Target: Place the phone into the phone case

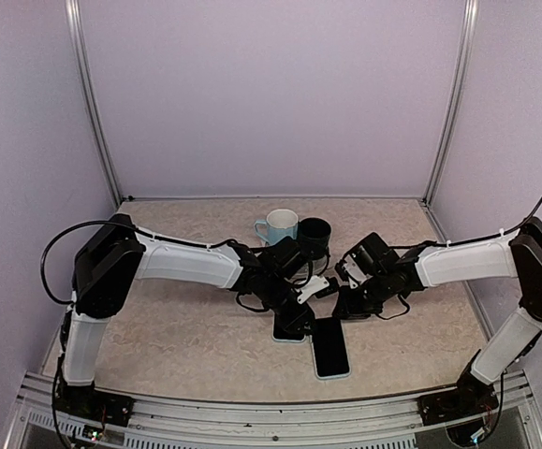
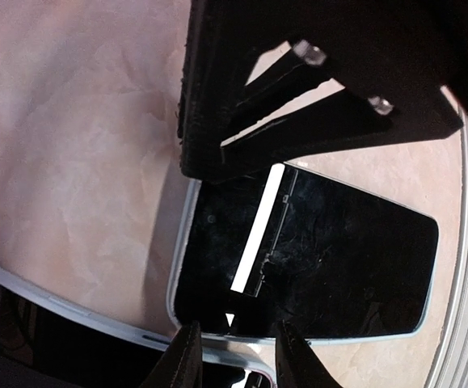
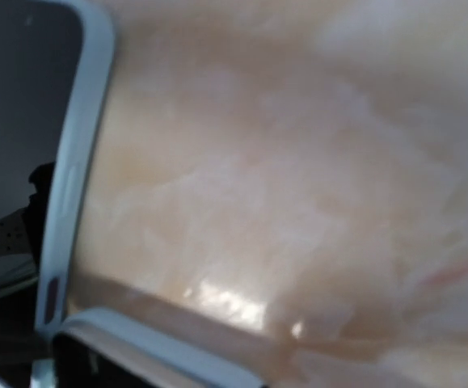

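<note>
phone (image 1: 330, 348) lies flat on the table (image 1: 177, 318), black screen up, with a pale case (image 2: 177, 242) rim around its edges, so it looks seated in it. left gripper (image 2: 232, 357) is at the phone's long edge. its fingertips (image 2: 183, 360) are close together with a small gap, can't tell if they pinch anything. a second dark slab (image 1: 287, 333) with a pale edge sits under those fingers. right gripper (image 1: 342, 307) is over the phone's far end, can't tell if its fingers are open or closed. blue mug (image 1: 277, 225) and black mug (image 1: 314, 234) stand well behind both grippers.
</note>
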Robot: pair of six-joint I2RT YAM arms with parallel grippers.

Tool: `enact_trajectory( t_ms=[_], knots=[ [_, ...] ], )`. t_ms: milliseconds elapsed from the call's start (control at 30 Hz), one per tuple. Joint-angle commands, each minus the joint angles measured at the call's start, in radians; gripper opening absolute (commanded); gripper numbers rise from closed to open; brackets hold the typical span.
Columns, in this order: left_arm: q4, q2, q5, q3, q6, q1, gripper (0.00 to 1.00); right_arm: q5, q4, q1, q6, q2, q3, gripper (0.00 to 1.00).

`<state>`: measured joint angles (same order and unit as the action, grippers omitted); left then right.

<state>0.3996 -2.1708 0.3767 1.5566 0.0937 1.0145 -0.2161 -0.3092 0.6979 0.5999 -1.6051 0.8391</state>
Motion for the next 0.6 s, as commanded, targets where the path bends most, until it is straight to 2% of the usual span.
enact_trajectory(
  t_ms=[0, 200, 367, 467, 567],
  knots=[
    [-0.013, -0.052, -0.019, 0.009, 0.011, 0.028, 0.33, 0.025, -0.037, 0.052, 0.036, 0.026, -0.019, 0.14],
    [0.017, -0.053, -0.017, -0.016, 0.027, 0.049, 0.33, 0.022, 0.027, 0.116, 0.121, -0.020, -0.074, 0.10],
    [0.012, -0.041, 0.052, -0.053, 0.013, 0.042, 0.33, 0.021, 0.076, 0.121, 0.192, 0.042, -0.154, 0.06],
    [0.015, -0.027, 0.074, -0.028, 0.017, 0.034, 0.34, 0.040, 0.081, 0.123, 0.207, 0.071, -0.180, 0.04],
    [0.052, -0.042, 0.039, 0.013, 0.016, 0.035, 0.34, 0.037, 0.088, 0.129, 0.211, 0.077, -0.177, 0.04]
  ],
)
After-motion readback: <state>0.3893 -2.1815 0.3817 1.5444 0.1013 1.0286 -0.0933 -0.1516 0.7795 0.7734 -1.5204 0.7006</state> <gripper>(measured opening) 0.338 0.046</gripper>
